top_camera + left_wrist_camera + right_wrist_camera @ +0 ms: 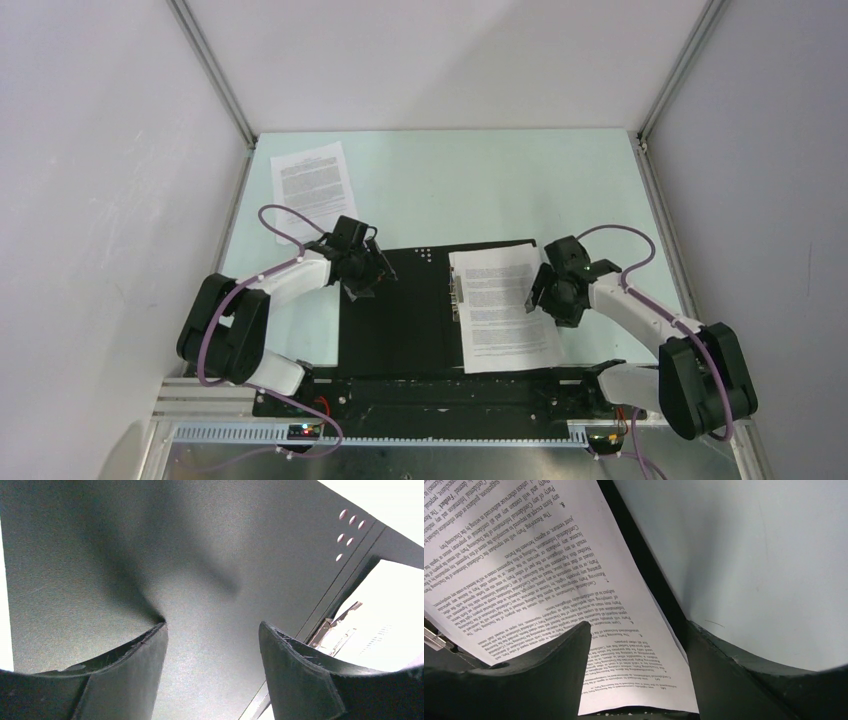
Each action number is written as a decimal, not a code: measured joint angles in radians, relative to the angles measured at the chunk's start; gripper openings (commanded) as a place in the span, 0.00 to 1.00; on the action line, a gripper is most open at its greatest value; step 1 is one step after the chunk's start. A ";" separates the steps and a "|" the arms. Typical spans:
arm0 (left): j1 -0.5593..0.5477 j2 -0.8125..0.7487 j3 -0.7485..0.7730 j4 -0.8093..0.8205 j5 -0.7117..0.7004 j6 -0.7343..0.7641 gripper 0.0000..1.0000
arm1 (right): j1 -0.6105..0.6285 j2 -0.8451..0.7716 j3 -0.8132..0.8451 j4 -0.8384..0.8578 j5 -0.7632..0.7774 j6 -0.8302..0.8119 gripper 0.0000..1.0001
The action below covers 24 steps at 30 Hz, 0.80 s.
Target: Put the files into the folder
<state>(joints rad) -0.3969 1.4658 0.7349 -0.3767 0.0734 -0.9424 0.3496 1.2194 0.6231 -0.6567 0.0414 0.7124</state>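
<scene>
The folder (395, 320) lies open on the table, black inside up, with its metal spine clip (457, 295) in the middle. One printed sheet (505, 305) lies on its right cover. The second sheet (312, 185) lies on the table at the back left. My left gripper (375, 270) is open and empty, just above the bare left cover (200, 555); the clip (332, 627) shows to its right. My right gripper (540, 295) is open over the right edge of the sheet (549, 565), with the folder's black edge (644, 565) between the fingers.
The pale green table (500, 190) is boxed in by white walls on the left, back and right, with aluminium posts (215, 70) at the back corners. A black base bar (440, 395) runs along the near edge between the arm bases.
</scene>
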 measured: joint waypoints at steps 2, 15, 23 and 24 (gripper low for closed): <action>0.000 0.000 0.000 0.000 0.000 0.000 0.73 | 0.005 -0.015 -0.009 -0.002 0.000 0.012 0.74; 0.000 0.006 0.008 -0.006 0.000 0.001 0.73 | 0.069 -0.031 -0.013 0.026 0.008 0.060 0.81; -0.002 0.013 0.013 -0.008 0.000 0.000 0.73 | 0.043 -0.035 -0.031 0.034 0.047 0.077 0.82; -0.002 0.013 0.013 -0.008 0.000 0.000 0.73 | 0.035 -0.035 -0.033 0.038 0.048 0.077 0.82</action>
<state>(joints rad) -0.3985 1.4792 0.7483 -0.3843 0.0738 -0.9421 0.3847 1.1847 0.5903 -0.6186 0.0898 0.7895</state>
